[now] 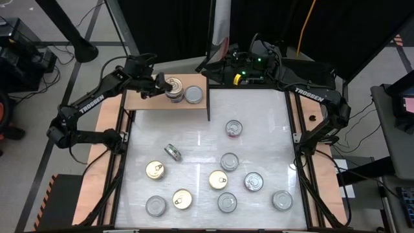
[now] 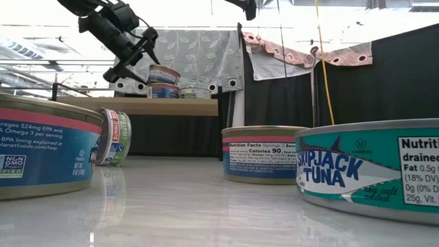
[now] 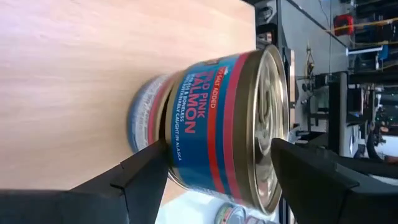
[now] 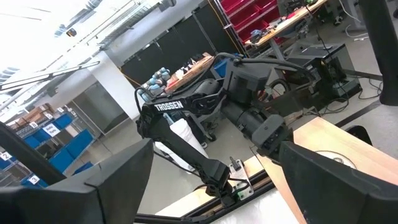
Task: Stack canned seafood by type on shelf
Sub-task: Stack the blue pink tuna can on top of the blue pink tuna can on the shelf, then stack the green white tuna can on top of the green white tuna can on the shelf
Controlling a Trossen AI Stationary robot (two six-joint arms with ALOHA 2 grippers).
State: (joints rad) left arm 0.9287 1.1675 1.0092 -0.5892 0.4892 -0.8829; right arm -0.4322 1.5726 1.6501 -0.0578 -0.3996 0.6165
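Observation:
On the light-wood shelf at the far left, a blue pink-salmon can sits tilted on a second can. Another silver-lidded can stands beside them. My left gripper comes in slanting from the left and is open. One finger stands at the top can's base and the other at its lid. My right gripper hangs open high above the table's far edge, with nothing between its fingers. Several loose cans stand on the white table. My left gripper has its fingers on either side of the top can, one fingertip by the base rim and the other by the lid. I cannot tell whether either one touches. The can rests tilted on the can below it.
Several cans stand across the near half of the table, some gold-lidded, some silver. One lies on its side and a red-labelled one stands mid-table. The shelf's dark end panel faces the middle.

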